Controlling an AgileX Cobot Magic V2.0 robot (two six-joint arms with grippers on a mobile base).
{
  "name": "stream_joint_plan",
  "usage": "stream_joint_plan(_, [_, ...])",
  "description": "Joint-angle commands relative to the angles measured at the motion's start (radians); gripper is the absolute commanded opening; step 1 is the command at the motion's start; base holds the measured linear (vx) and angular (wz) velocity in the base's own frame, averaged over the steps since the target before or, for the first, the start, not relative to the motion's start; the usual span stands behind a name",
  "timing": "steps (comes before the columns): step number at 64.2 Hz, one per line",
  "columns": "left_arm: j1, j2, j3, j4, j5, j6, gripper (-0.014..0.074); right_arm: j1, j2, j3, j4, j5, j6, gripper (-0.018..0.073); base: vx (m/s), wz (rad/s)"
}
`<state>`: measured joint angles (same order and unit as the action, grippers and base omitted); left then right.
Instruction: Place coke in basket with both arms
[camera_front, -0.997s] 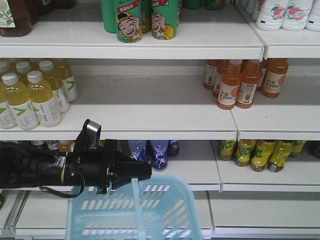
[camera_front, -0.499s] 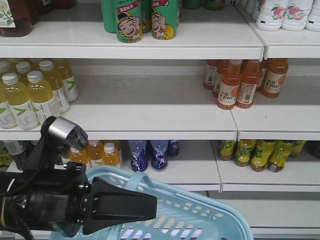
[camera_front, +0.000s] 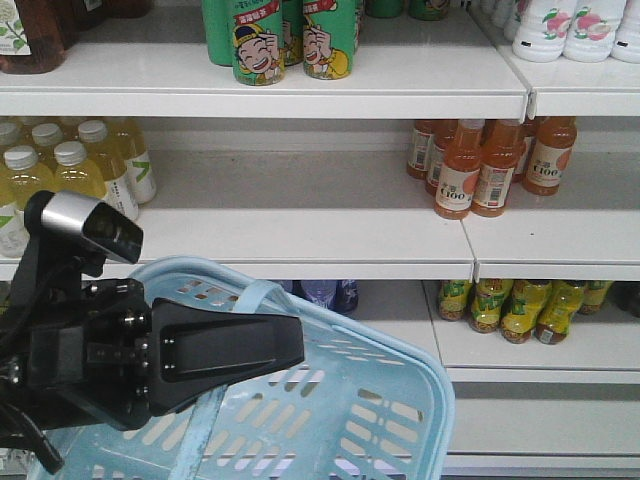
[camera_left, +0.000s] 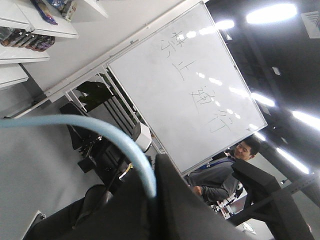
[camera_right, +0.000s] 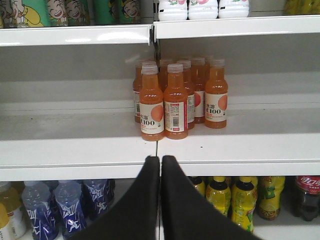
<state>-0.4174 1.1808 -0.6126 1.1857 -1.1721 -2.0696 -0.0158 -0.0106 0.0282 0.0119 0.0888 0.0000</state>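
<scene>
The light blue basket (camera_front: 380, 400) hangs tilted in front of the shelves, low in the front view. My left gripper (camera_front: 290, 350) is shut on its curved blue handle (camera_front: 255, 298). In the left wrist view the handle (camera_left: 100, 130) runs in an arc into my left gripper (camera_left: 155, 195), whose black jaws close around it. My right gripper (camera_right: 160, 162) faces the shelf edge in the right wrist view, shut with nothing between its fingers. The coke is on the lower shelf, at the right of the right wrist view.
White shelves (camera_front: 300, 235) carry orange bottles (camera_front: 480, 170), green cans (camera_front: 285, 40) and pale yellow bottles (camera_front: 60, 180). Below stand blue bottles (camera_right: 70, 205), yellow-green bottles (camera_right: 235, 200) and a dark red-labelled bottle (camera_right: 306, 197). A whiteboard (camera_left: 185, 85) and a person (camera_left: 225, 170) are behind.
My left arm has risen and come closer to the camera, lifting the basket by its handle. The basket now hangs higher and tilted, covering more of the lower shelf.
</scene>
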Motion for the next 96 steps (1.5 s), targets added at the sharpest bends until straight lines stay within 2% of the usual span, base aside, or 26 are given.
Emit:
stream_joint_plan(1, [-0.024, -0.024, -0.025, -0.093, -0.137, 0.009, -0.0008, -0.003, -0.013, 0.007, -0.003, -0.071, 0.0, -0.0005, 0.0, 0.0])
stream_joint_plan(11, [-0.076, -0.023, -0.025, -0.117, -0.111, 0.013, -0.0008, -0.003, -0.013, 0.007, -0.003, -0.071, 0.0, -0.0005, 0.0, 0.0])
stream_joint_plan(27, [-0.128, -0.023, -0.025, -0.273, -0.17, 0.105, -0.0007, -0.003, -0.013, 0.007, -0.003, -0.071, 0.0, -0.0005, 0.0, 0.0])
stream_joint_plan(60, [-0.129, -0.023, -0.025, -0.327, -0.158, 0.117, -0.0007, -0.003, -0.013, 0.007, -0.003, -0.071, 0.0, -0.0005, 0.0, 0.0])
stream_joint_plan(96, [-0.129, -0.023, -0.025, -0.324, -0.158, 0.117, -0.0008, -0.003, -0.013, 0.007, -0.003, -0.071, 0.0, -0.0005, 0.0, 0.0])
